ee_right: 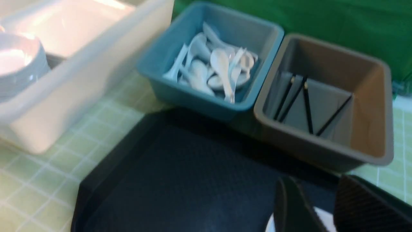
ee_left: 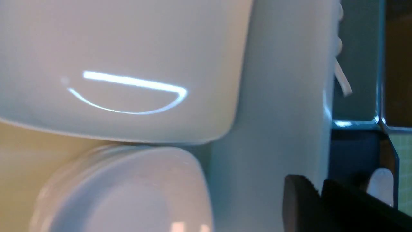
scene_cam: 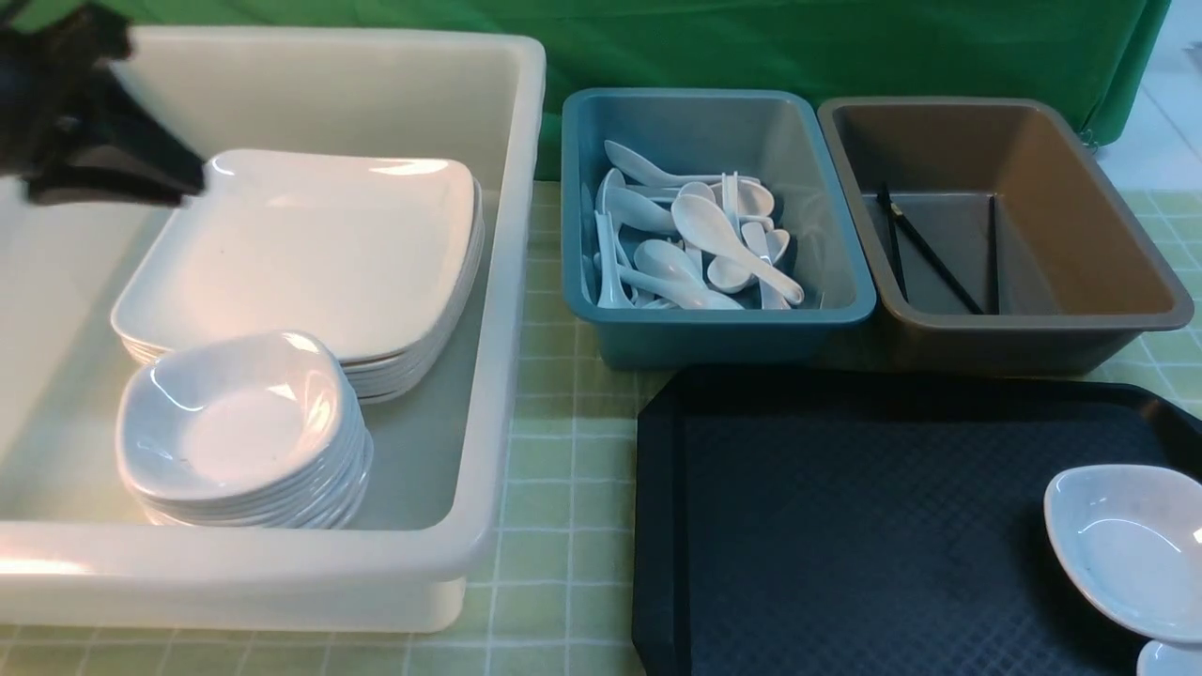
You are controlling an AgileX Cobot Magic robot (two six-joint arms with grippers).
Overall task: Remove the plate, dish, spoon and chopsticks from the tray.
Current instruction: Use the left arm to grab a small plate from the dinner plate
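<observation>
The black tray [scene_cam: 845, 488] holds one small white dish [scene_cam: 1127, 549] at its right edge. The big white plate [scene_cam: 310, 244] lies on top of a plate stack in the white tub [scene_cam: 507, 282]. My left gripper [scene_cam: 192, 178] hangs by the plate's far left corner; in the left wrist view its fingers [ee_left: 320, 190] are together with nothing between them. My right gripper [ee_right: 320, 193] is out of the front view; its jaws stand apart over the tray [ee_right: 193, 167], with the dish [ee_right: 322, 219] showing white below them. Black chopsticks [scene_cam: 930, 253] lie in the brown tub.
A stack of small dishes [scene_cam: 244, 432] sits in the white tub in front of the plates. The blue tub [scene_cam: 714, 324] holds several white spoons. The brown tub [scene_cam: 1033, 343] stands right of it. A white scrap [scene_cam: 1169, 660] shows at the bottom right corner, too cut off to name.
</observation>
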